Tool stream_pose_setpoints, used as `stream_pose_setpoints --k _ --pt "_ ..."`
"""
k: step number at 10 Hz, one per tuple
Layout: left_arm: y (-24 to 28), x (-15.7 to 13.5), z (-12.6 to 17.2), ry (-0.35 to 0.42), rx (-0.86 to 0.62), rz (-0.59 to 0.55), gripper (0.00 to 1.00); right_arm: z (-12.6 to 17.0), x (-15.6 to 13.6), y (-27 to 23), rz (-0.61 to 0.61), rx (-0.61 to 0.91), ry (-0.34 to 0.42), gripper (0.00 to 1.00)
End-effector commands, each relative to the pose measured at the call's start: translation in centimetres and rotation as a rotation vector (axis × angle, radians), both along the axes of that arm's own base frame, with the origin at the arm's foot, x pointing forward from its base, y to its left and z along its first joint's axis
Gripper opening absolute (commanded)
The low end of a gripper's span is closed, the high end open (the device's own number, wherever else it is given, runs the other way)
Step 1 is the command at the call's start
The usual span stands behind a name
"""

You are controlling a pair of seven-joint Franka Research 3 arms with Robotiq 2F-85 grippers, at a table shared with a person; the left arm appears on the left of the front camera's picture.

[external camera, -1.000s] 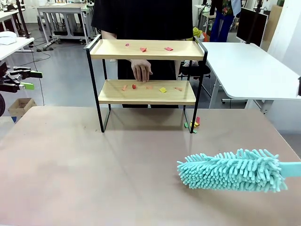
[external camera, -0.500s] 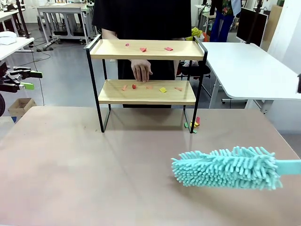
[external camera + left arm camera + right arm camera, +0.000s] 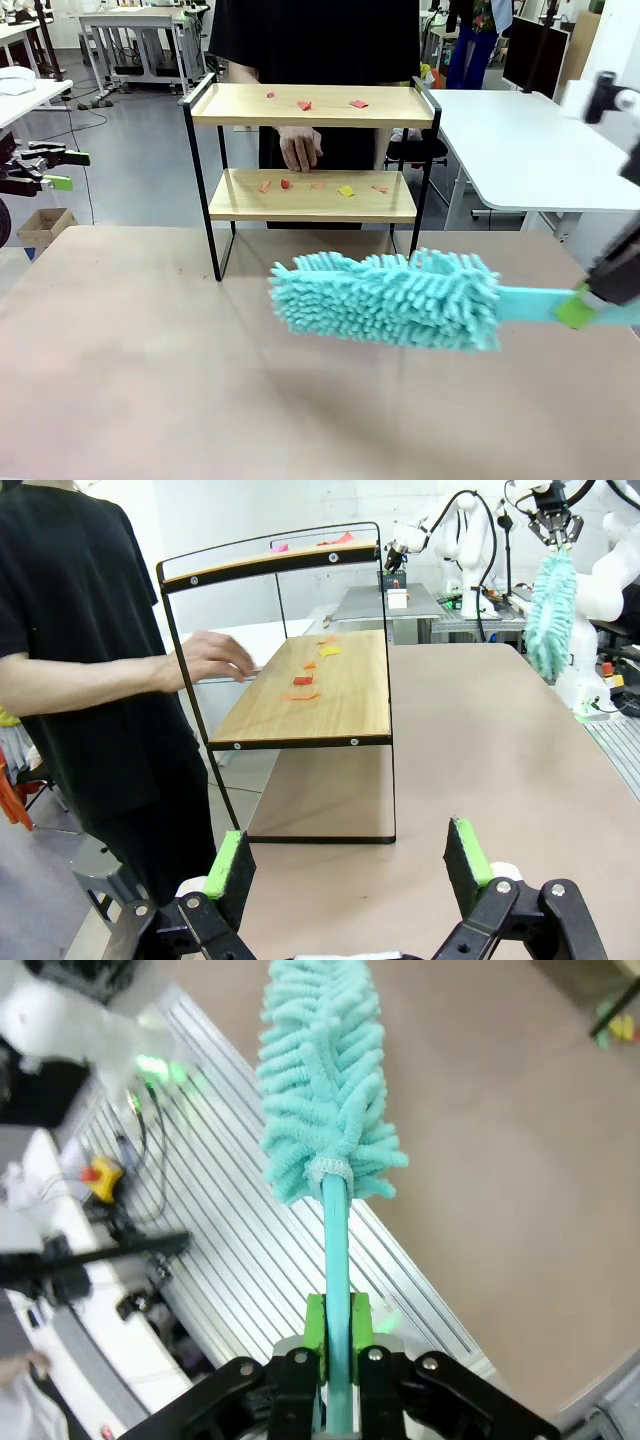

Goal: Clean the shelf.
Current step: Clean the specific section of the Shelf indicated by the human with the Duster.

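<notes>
Front view: right end effector (image 3: pixel 579 307) grips duster (image 3: pixel 390 298) near shelf (image 3: pixel 300 118).

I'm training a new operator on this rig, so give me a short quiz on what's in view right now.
1. Which gripper holds the teal duster? A) left B) right C) neither
2. True or false: the person's hand is above the top board of the shelf.
3. Fill in: coloured scraps lie on ___ of the shelf's boards.

Key
1. B: the right gripper has its fingers shut on the duster's handle.
2. False: the hand is between the two boards, at the far side.
3. both
</notes>
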State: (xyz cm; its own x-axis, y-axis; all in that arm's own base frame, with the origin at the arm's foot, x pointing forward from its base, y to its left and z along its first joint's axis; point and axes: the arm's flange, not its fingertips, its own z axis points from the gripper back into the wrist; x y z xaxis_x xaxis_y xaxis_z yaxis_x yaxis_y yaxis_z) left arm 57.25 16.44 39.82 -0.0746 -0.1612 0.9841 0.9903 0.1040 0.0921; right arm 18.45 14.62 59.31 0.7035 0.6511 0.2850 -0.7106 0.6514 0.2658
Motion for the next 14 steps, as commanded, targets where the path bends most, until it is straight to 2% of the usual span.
stream_pose_setpoints --k 1,6,7,8,11,12,14 --pt "0.0 -0.2 0.2 -0.001 0.001 0.001 1.00 -0.2 1.8 5.2 -0.149 0.077 -0.032 0.13" --pt "0.0 -0.2 0.2 -0.001 0.001 0.001 1.00 -1.5 5.3 13.1 -0.341 0.173 -0.130 0.13" --pt "0.0 -0.2 0.2 -0.001 0.001 0.001 1.00 -1.4 5.6 13.6 -0.372 0.162 -0.078 0.13" --pt "0.0 -0.2 0.2 -0.001 0.001 0.001 1.00 -1.6 4.8 11.4 -0.299 0.126 -0.113 0.13" --pt "0.0 -0.2 0.2 -0.001 0.001 0.001 1.00 -1.6 4.8 11.4 -0.299 0.126 -0.113 0.13" --pt "0.0 -0.2 0.2 -0.001 0.001 0.001 1.00 -1.7 5.2 12.1 -0.304 0.125 -0.107 0.13" --pt "0.0 -0.2 0.2 -0.001 0.001 0.001 1.00 -2.3 6.9 15.2 -0.347 0.182 -0.160 0.13"
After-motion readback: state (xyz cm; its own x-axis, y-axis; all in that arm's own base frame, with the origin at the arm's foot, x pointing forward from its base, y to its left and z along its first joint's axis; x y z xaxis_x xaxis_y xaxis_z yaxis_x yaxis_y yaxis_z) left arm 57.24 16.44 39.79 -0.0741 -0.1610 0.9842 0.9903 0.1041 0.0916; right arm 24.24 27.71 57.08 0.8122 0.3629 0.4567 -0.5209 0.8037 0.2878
